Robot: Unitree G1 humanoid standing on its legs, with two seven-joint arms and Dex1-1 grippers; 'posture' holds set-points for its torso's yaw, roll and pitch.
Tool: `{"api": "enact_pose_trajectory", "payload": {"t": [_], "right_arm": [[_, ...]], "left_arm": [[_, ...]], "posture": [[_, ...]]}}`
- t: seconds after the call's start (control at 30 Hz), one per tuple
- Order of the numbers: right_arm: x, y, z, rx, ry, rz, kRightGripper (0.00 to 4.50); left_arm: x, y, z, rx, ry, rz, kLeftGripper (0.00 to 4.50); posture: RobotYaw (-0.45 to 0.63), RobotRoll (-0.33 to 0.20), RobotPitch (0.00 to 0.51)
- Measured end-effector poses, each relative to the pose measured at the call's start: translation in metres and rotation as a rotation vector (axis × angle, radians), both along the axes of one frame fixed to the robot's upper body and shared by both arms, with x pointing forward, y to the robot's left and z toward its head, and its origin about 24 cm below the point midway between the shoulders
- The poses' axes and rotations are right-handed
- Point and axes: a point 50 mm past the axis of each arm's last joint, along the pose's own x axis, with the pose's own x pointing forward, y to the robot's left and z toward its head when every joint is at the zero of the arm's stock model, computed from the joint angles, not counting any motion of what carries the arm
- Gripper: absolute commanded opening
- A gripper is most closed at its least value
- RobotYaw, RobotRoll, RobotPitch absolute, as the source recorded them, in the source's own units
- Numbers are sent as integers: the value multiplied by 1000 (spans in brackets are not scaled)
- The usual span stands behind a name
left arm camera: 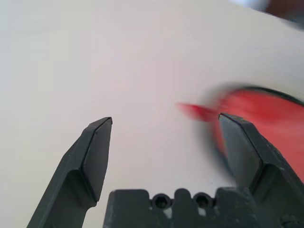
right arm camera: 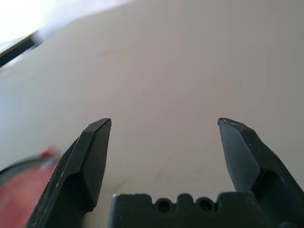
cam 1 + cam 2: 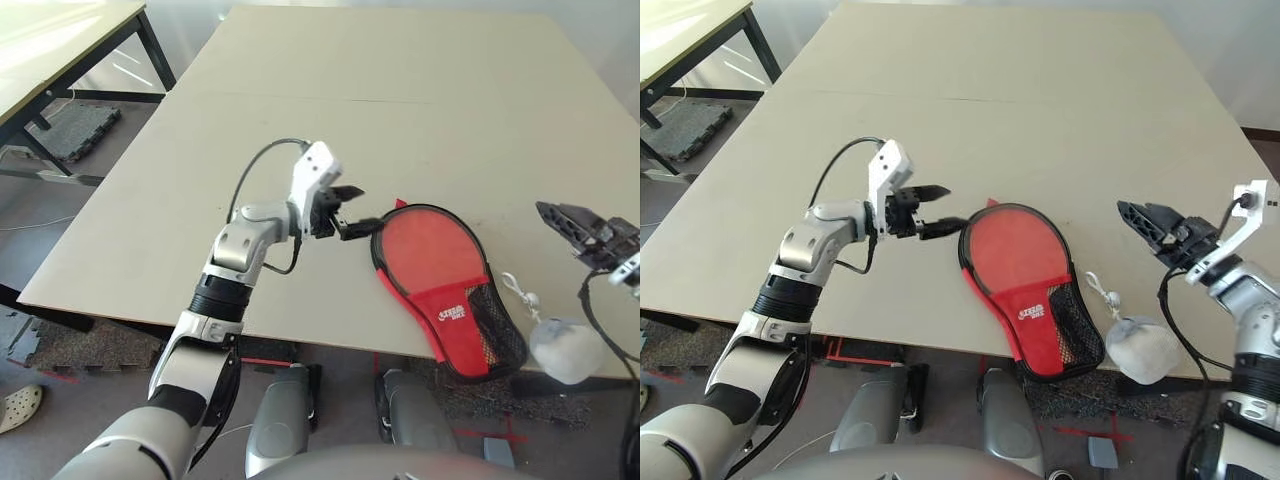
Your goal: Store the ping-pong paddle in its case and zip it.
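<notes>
Left fingers (image 3: 937, 209) spread wide, nothing between them, pointing across the tabletop (image 3: 1040, 110) at the round end of the case (image 3: 1025, 275). They sit just beside its rim; can't tell if the lower tip touches.

Right fingers (image 3: 1147, 222) also spread wide, empty, off to the right of the case and apart from it.

Case lies flat near the front edge of the tabletop, round end away from me, narrow end with the black mesh panel (image 3: 1077, 325) toward me. Black zipper edging runs round the red fabric. Ping-pong paddle itself: can't pick it out separately, just a red face where the round part is, so can't say if that's paddle or fabric.

White fluffy charm (image 3: 1143, 349) sits at the tabletop's front edge right of the case, on a white cord (image 3: 1100, 291).

View differences:
- left wrist view: blurred red case edge (image 1: 266, 107) right at my own fingertip, small red tab (image 1: 194, 111) poking out of it.
- right wrist view: sliver of the red case (image 2: 21, 183) low beside one finger.
- head views: a second table (image 3: 60, 40) at far left.

Writing: small white logo (image 3: 1031, 312) on the red band of the case, too small to read.
</notes>
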Motion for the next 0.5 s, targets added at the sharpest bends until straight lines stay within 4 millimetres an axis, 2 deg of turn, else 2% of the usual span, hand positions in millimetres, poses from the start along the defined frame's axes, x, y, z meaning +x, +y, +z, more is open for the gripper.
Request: {"api": "enact_pose_trajectory", "payload": {"t": [0.13,0.23,0.5], "right_arm": [[7,-7,-2,-72,-38,-157,4471],[12,-6,0,-120,-72,-224,4471],[16,-11,-4,-176,-89,-424,4471]], "left_arm": [[8,40,-3,-41,-165,344,4500],[8,59,-8,-32,-234,501,4500],[7,82,-33,-8,-226,677,4500]], "posture": [[86,0,101],[89,0,96],[65,0,93]]}}
